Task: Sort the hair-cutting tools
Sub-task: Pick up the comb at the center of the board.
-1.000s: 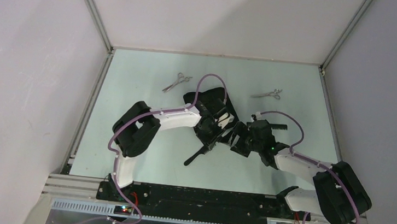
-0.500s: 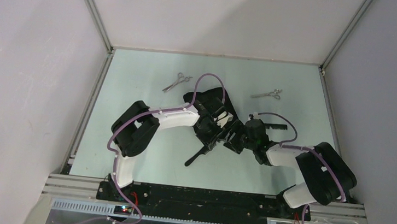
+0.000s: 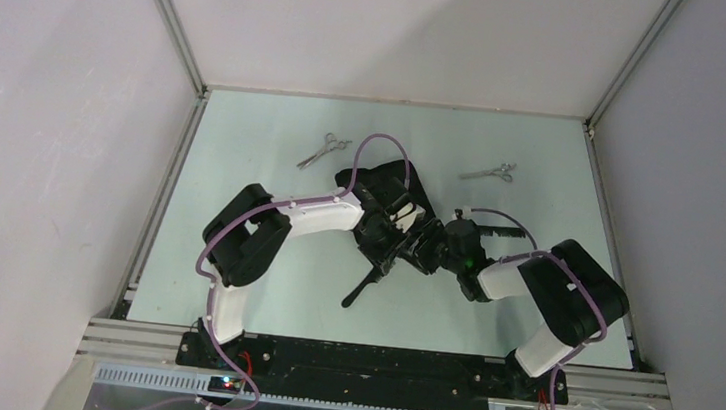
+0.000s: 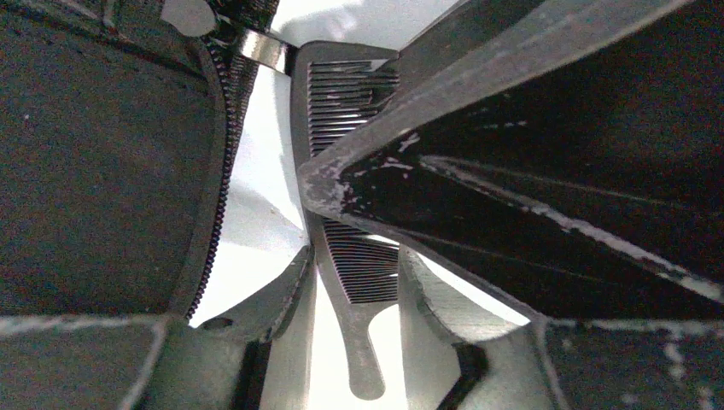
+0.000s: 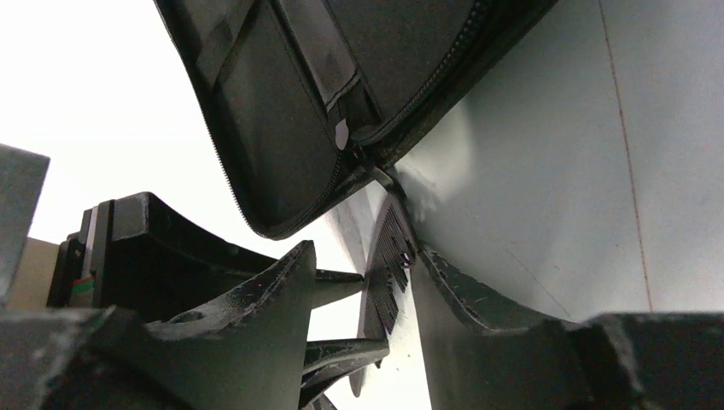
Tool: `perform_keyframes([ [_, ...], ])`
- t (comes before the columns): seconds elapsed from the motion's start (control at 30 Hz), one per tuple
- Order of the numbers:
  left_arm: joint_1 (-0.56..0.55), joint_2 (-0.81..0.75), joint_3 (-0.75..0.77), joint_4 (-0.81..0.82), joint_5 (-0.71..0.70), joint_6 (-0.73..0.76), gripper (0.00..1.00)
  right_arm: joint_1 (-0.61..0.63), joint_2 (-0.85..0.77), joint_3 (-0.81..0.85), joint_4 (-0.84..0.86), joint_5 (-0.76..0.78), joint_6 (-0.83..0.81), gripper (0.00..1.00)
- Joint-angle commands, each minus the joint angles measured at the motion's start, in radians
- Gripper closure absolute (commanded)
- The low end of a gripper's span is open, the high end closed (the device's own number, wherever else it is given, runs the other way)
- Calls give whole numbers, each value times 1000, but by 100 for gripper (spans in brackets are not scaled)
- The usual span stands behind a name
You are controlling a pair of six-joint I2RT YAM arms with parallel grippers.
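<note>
The black handled comb [image 4: 341,111] stands between my left gripper's [image 4: 354,290] fingers, gripped across its teeth; its handle [image 3: 359,290] sticks out toward the near edge. My right gripper [image 5: 365,256] straddles the same comb [image 5: 388,256]: one finger touches it, the other stands apart, so it is open. Both grippers meet beside the black zip case [image 3: 381,182]. One pair of silver scissors [image 3: 324,149] lies at the back left, another [image 3: 490,172] at the back right. The flat comb [image 3: 502,233] is partly hidden behind my right arm.
The zip case [image 5: 282,111] is open, its zipper edge right above the comb. The right gripper's finger [image 4: 529,171] fills much of the left wrist view. Metal rails border the table on both sides.
My right arm has folded in to the left and brought its gripper onto the comb, its jaws narrowing. The left gripper and the comb have stayed put.
</note>
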Motion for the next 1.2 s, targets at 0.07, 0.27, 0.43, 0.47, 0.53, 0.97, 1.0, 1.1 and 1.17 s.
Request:
perform_keyframes([
  [0.07,-13,42,-54,2,28,-2,95,11,104,-39,-46,48,-1,57],
  [0.27,-14,26,-65,17,31,-11,94,13,83,-49,-51,57,-22,87],
  [0.43,-15,-41,-100,62,30,-32,78,19,10,-50,-90,61,-73,100],
  [0.47,-14,-68,-107,70,26,-37,75,20,-25,-51,-111,64,-82,100],
  [0.53,-13,-114,-124,87,37,-51,68,23,-92,-56,-155,72,-103,100],
  [0.97,24,-582,-276,219,-49,-175,33,-48,-740,-51,-492,29,-391,100],
  [1.0,28,-639,-313,239,-49,-203,32,-73,-768,-47,-499,-14,-424,100],
  [1.1,49,-778,-384,358,-38,-256,31,-119,-865,-30,-517,-125,-471,100],
  [1.17,57,-840,-421,419,-20,-285,31,-141,-896,-13,-507,-189,-500,100],
])
